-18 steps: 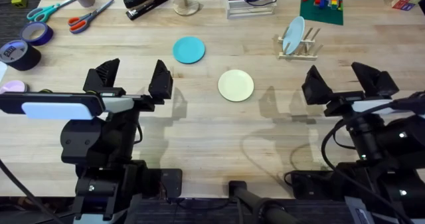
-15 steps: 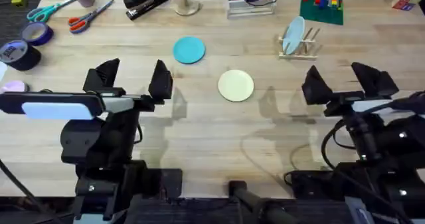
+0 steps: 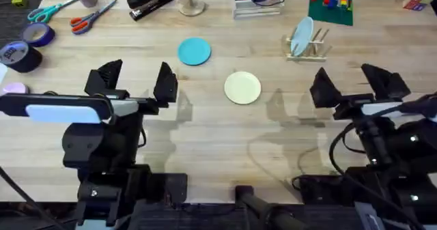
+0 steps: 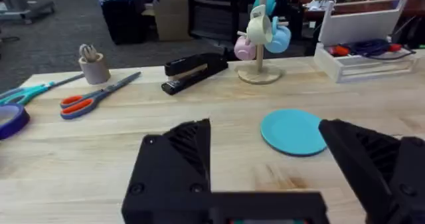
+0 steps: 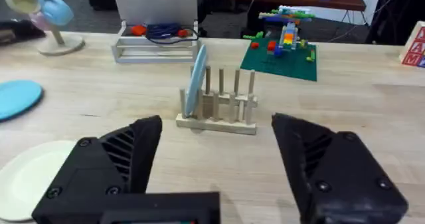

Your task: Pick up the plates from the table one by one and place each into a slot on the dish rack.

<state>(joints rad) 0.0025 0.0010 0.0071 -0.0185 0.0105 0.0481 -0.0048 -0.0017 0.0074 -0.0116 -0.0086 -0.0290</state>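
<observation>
Both end effectors, left (image 3: 136,80) and right (image 3: 351,83), stand open and empty. Cream plate (image 3: 242,87) lies flat mid-bench (image 3: 205,141); blue plate (image 3: 194,51) just beyond. Dish rack (image 3: 307,47) far right, one slot occupied by a pale plate (image 3: 300,36). Risk: flat plates offer little edge, so fingers may slip.

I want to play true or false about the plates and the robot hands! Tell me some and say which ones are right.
1. The sky-blue plate lies flat on the table. True.
2. The cream plate stands in the dish rack. False: it lies on the table; a pale whitish-blue plate stands in the rack.
3. The left gripper holds a plate. False: it is open and holds nothing.
4. The right gripper is open. True.
</observation>
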